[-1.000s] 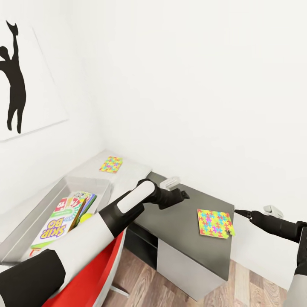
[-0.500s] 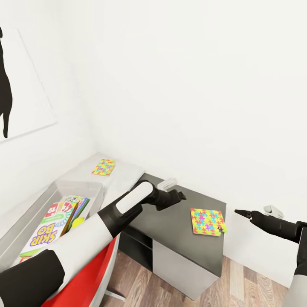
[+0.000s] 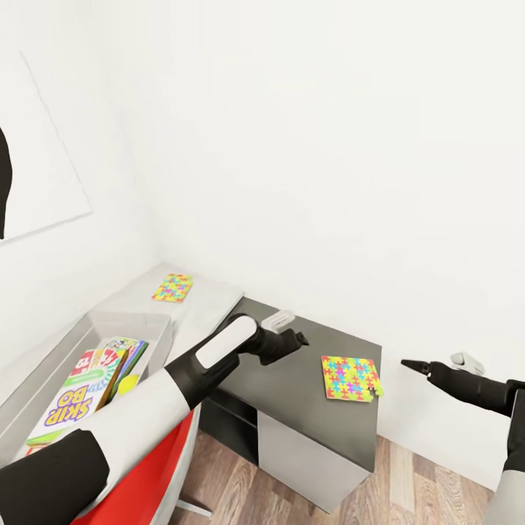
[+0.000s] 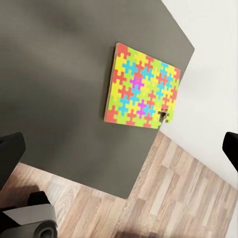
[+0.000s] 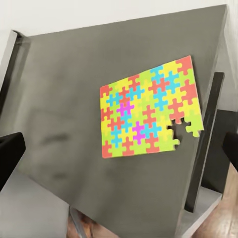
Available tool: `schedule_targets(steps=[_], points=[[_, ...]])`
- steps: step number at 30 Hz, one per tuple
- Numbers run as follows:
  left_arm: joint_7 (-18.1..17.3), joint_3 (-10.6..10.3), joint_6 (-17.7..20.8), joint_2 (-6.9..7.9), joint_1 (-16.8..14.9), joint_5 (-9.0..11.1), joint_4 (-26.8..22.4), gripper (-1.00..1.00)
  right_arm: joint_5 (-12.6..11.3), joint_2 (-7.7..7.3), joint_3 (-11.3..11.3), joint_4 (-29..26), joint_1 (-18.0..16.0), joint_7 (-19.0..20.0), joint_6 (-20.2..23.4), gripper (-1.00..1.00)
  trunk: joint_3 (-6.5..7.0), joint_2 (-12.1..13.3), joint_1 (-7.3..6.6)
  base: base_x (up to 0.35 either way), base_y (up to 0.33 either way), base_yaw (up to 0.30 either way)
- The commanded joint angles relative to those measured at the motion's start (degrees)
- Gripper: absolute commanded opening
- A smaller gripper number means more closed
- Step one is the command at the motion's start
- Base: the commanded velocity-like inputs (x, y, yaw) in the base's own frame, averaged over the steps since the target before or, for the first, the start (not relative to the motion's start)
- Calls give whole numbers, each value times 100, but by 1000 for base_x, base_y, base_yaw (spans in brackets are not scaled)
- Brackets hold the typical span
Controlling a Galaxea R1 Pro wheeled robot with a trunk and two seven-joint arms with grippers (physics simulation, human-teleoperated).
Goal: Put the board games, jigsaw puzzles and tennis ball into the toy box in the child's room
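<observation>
Jigsaw puzzle, near one: it lay flat on the dark wing of the bench (image 3: 292, 379), close to that wing's outer edge, with one loose-looking piece at a corner (image 3: 351, 378).
Right gripper: mine hung off the end of the bench, just beside that puzzle, pointing toward it (image 3: 408, 364); in the right wrist view the two fingertips sat at opposite edges with the slab between them, so I judged the jaws spread wide and holding nothing.
Left gripper: it hovered above the dark wing, apart from the puzzle, with nothing in it (image 3: 297, 340); its wrist view likewise put the dark tips far apart, so I read it as spread.
Why so: both arms seemed lined up on the near puzzle, probably because a thin flat slab is easiest to take from the edge.
Second jigsaw puzzle: it lay on the light grey top, against the wall, well apart from both grippers (image 3: 173, 287).
Toy box: it stood on the light top at my left (image 3: 157, 321), already holding printed game boxes (image 3: 80, 386) and something yellow-green I took for the tennis ball (image 3: 128, 383).
</observation>
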Motion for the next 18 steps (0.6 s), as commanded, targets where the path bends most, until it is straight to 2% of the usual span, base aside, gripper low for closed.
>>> schedule_targets(steps=[1, 2, 4, 11, 18], points=[[37, -5, -12, 9, 1, 33, -1, 100, 60, -9, -9, 38, -8, 55, 38, 100, -12, -13, 4, 0, 0, -9], [38, -5, -46, 30, 28, 34, 7, 100, 71, -71, -2, 535, -15, 47, 38, 100, -12, -13, 4, 9, -7, -3], [38, -12, -51, 32, 32, 31, 9, 100, 69, -88, 5, 716, -18, 45, 38, 100, -12, -13, 4, 46, -35, -2], [38, -48, -57, 29, 37, 25, 11, 100, 85, -110, -4, 998, -28, 37, -44, 100, -11, -13, 4, 130, -102, -1], [38, -49, -58, 32, 38, 25, 14, 100, 38, -115, -16, 1079, -28, 46, -107, 100, -11, -13, 4, 58, -46, 0]])
